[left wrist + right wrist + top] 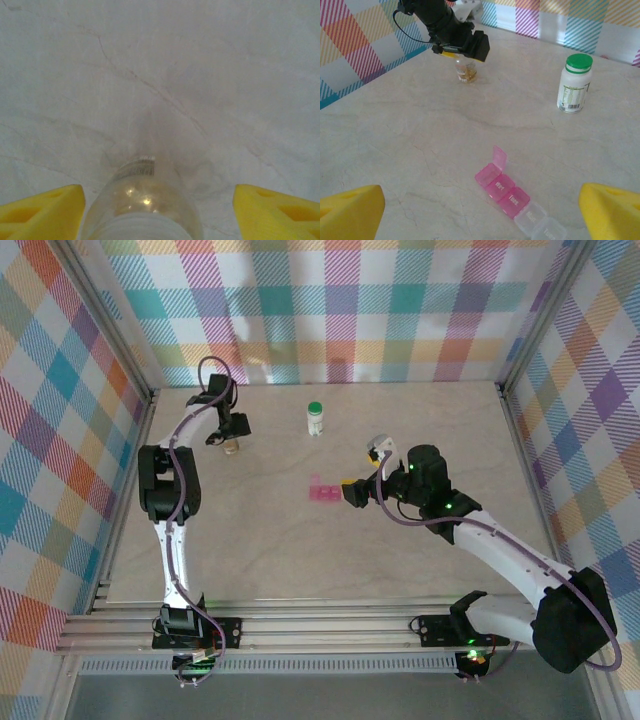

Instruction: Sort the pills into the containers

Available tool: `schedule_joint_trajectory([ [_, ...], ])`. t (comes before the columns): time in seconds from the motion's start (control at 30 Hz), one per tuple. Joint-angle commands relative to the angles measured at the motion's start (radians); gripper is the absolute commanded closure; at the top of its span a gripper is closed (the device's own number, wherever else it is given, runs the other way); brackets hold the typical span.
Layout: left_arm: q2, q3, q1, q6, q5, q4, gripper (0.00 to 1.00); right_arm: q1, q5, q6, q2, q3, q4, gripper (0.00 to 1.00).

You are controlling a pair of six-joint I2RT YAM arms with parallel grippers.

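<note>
- Progress: early stage, by judgement. No pill can be made out in any compartment of the pillbox, and none lies loose on the desk.
- Pillbox: a short strip of pink and clear compartments, lying flat near the middle of the desk. One pink end lid stands raised; the other lids appear shut.
- Clear bottle: upright toward the far left of the desk, uncapped as far as the left wrist view shows. It holds something amber low down, too small to confirm as pills.
- White bottle: upright near the middle of the far edge, green cap on, well apart from both tools.
- Left to do: judged to be practically all of it. Contents must be got out of a bottle and distributed to the compartments, and most lids need raising first.
- Left tool: released. Its fingers straddle the clear bottle. A gap shows on one side, while the other finger sits just beside the glass; contact there cannot be confirmed. No grasp is established.
- Right tool: released and spread wide, holding and touching nothing. It hangs over the desk just beside the pillbox, on its right-hand side.
</note>
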Motion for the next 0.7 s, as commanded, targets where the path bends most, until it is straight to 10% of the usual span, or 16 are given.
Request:
schedule_joint_trajectory([
  [0.0,0.006,0.016,0.001,0.028,0.002,-0.054,0.31,-0.004,-0.005,0.007,0.017,0.005,0.032,0.01],
  [0.17,-0.037,-0.027,-0.004,0.021,-0.019,-0.021,0.53,-0.005,-0.002,0.008,0.020,0.010,0.024,0.01],
  [0.43,-0.329,-0.262,-0.108,0.051,-0.141,0.060,0.55,-0.004,0.054,0.057,0.028,0.024,0.017,0.01],
  [0.67,-0.678,-0.671,-0.317,0.048,0.037,0.209,0.55,-0.004,0.160,0.178,-0.028,0.080,-0.100,0.00],
])
